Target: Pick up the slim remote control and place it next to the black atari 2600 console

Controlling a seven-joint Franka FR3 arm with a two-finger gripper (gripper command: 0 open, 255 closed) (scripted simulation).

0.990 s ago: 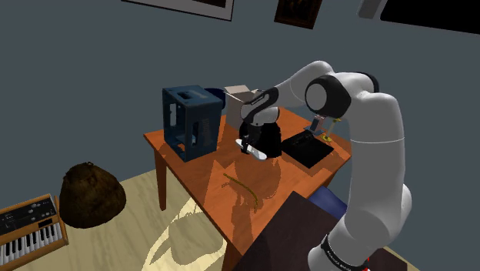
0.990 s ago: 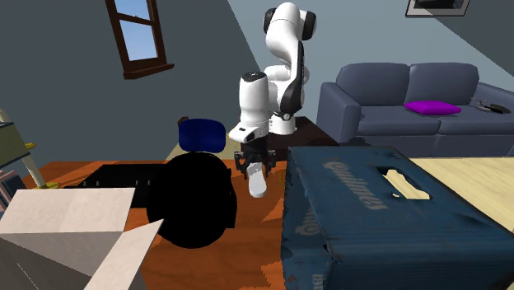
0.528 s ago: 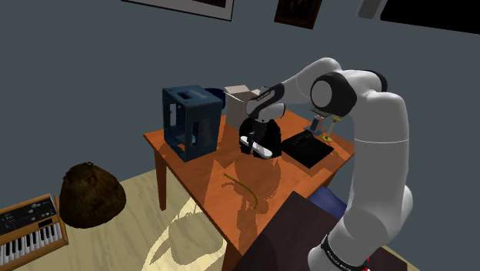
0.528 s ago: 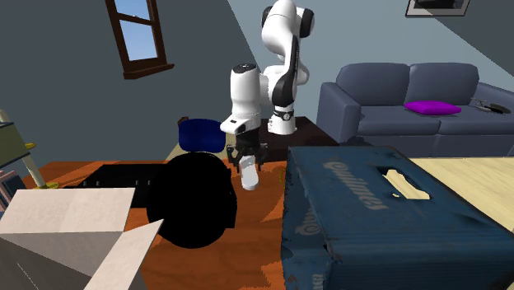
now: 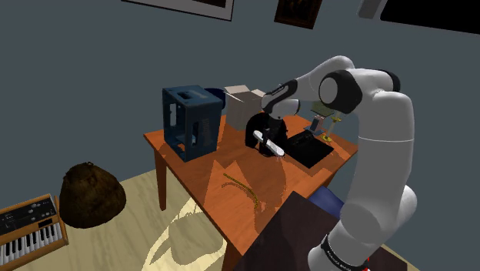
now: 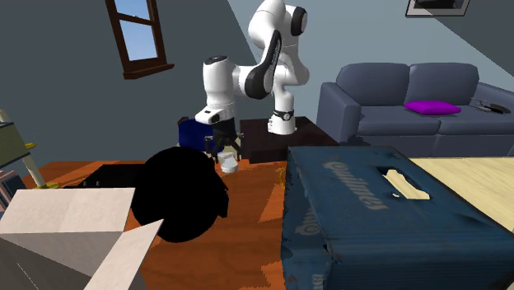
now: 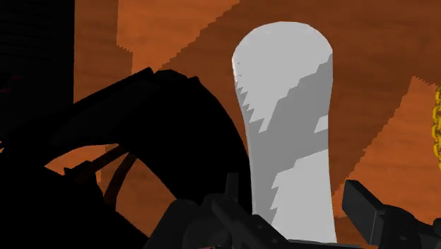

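Slim remote control (image 7: 286, 120), drawn white, is pinched at one end between the two fingers of the black gripper (image 5: 265, 137), over the wooden table (image 5: 208, 181). In the shoulder view it hangs tilted just left of the black console (image 5: 308, 146), with the blue crate (image 5: 192, 122) farther left. A gold chain (image 5: 242, 189) lies on the table nearer the stand.

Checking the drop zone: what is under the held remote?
Brown tabletop lies under the remote, which the jaws clasp. A black curved thing sits beside it. The patch of table straight behind the remote is bare.
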